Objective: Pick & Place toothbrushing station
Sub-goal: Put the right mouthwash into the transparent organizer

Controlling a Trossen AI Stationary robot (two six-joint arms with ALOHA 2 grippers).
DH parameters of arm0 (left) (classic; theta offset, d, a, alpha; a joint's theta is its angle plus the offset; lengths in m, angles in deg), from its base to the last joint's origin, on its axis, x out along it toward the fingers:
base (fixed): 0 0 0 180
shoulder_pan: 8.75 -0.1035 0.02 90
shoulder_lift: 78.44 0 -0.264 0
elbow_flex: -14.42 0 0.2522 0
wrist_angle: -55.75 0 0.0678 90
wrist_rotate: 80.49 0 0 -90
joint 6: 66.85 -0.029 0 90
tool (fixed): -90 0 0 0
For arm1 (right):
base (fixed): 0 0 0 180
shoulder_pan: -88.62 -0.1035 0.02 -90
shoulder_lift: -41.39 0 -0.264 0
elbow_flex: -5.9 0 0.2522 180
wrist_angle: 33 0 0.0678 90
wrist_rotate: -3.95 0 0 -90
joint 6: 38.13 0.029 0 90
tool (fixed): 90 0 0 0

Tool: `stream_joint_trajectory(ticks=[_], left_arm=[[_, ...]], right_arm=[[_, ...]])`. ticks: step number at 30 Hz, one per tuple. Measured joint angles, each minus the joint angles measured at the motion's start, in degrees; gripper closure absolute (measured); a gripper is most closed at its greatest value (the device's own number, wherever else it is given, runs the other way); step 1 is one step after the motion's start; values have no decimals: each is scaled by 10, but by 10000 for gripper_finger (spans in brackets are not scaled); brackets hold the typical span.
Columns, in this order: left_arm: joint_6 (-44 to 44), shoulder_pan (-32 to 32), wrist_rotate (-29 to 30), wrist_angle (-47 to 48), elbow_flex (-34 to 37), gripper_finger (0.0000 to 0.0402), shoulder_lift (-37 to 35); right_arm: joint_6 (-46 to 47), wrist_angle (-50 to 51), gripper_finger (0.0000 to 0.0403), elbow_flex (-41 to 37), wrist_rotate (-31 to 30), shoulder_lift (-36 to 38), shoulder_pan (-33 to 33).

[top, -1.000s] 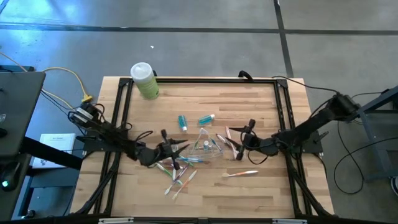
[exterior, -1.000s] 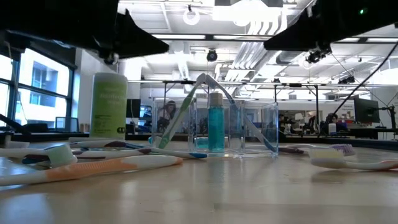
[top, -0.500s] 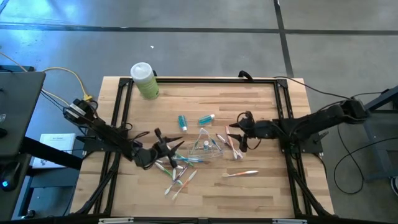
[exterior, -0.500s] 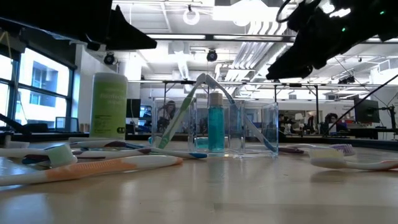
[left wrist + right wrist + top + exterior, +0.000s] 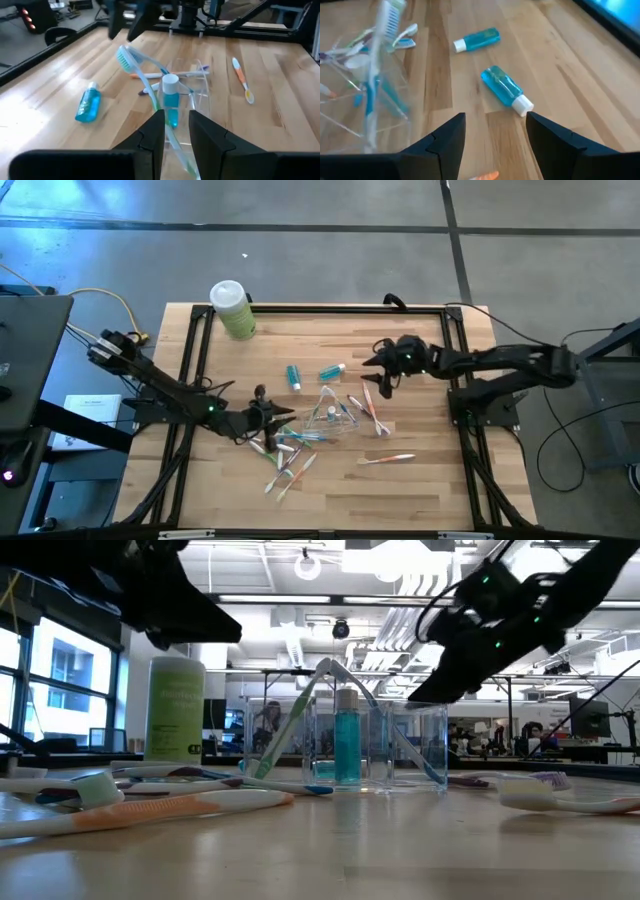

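Butcher-block wooden table (image 5: 420,480) w/ black metal frame rails carries everything. Left arm reaches in from 9 o'clock; left gripper (image 5: 268,418) sits just at 9 o'clock of the cup, over a scatter of brushes. Its jaws stand a narrow gap apart, nothing pinched between them in the left wrist view (image 5: 174,131). Right arm comes from 3 o'clock; right gripper (image 5: 378,372) hangs above the table at approx 2 o'clock of the cup, jaws half open and empty (image 5: 492,145), looking down on two tubes.

Tall pale-green bottle w/ white cap (image 5: 232,309) stands at the 11 o'clock corner of the table, well apart from the rest.

Small clear plastic cup (image 5: 331,415) sits near table centre; inside it one teal white-capped tube (image 5: 346,735) stands upright, w/ a green-handled toothbrush (image 5: 283,730) and a blue-tipped one leaning crosswise against its rim.

Two more teal tubes lie flat at 11–12 o'clock of the cup: one (image 5: 293,377) nearer the left, one (image 5: 332,370) beside it, apart from each other, both clear of the cup.

Slim toothbrushes: a loose pile (image 5: 285,460) at 7–8 o'clock of the cup, a few pink/white ones (image 5: 368,412) just at 3 o'clock of it, and a single orange-and-white brush (image 5: 386,460) alone at 5 o'clock.
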Motion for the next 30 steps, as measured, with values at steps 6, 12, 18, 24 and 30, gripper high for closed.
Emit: stream_joint_trajectory(ticks=[6, 12, 18, 24, 30], left_arm=[[1, -32, -41, 1, 0, 318, 0], [2, -58, -87, 26, 0, 318, 0], [-9, -75, -130, 44, 0, 318, 0], [-29, -105, -158, 48, 0, 318, 0], [-14, -124, -207, 56, 0, 318, 0]], right_arm=[[-14, -13, 202, 60, 1, -108, 16], [-31, -8, 195, 123, -19, -187, 10], [-112, 1, 183, 149, -23, -217, 10], [-164, 12, 179, 155, -45, -219, 13], [-165, 17, 180, 155, -26, -219, 34]])
